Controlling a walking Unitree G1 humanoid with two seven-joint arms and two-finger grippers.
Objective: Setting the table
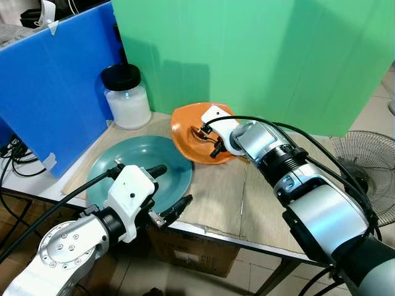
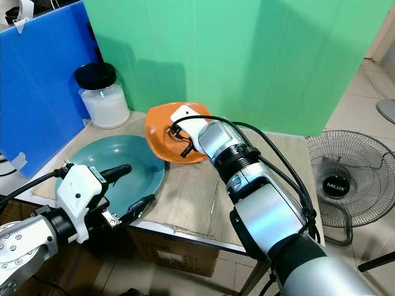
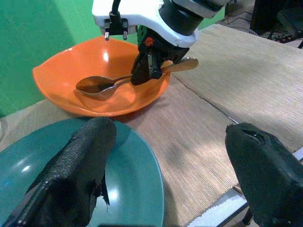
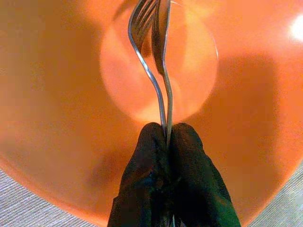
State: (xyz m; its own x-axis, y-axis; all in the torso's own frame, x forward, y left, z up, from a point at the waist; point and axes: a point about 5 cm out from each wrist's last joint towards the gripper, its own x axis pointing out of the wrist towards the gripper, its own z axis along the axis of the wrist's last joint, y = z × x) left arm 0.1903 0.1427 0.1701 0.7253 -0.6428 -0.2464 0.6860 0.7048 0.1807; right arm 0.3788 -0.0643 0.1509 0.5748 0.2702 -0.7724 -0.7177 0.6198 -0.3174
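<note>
An orange bowl (image 1: 188, 123) sits on the woven mat at the back of the table. My right gripper (image 1: 213, 147) reaches into it, shut on a metal spoon (image 3: 98, 86) and a fork (image 4: 140, 28) held together by their handles. The utensils' heads hang over the bowl's bottom, and the spoon's handle end sticks out past the fingers. A teal plate (image 1: 133, 161) lies to the left of the bowl, near the table's front edge. My left gripper (image 1: 166, 190) hovers open over the plate's near right rim, with nothing between its fingers (image 3: 75, 165).
A white jar with a black lid (image 1: 127, 97) stands behind the plate, next to a blue board (image 1: 55, 86). A green board (image 1: 259, 55) backs the table. A floor fan (image 1: 364, 161) stands to the right, beyond the table's edge.
</note>
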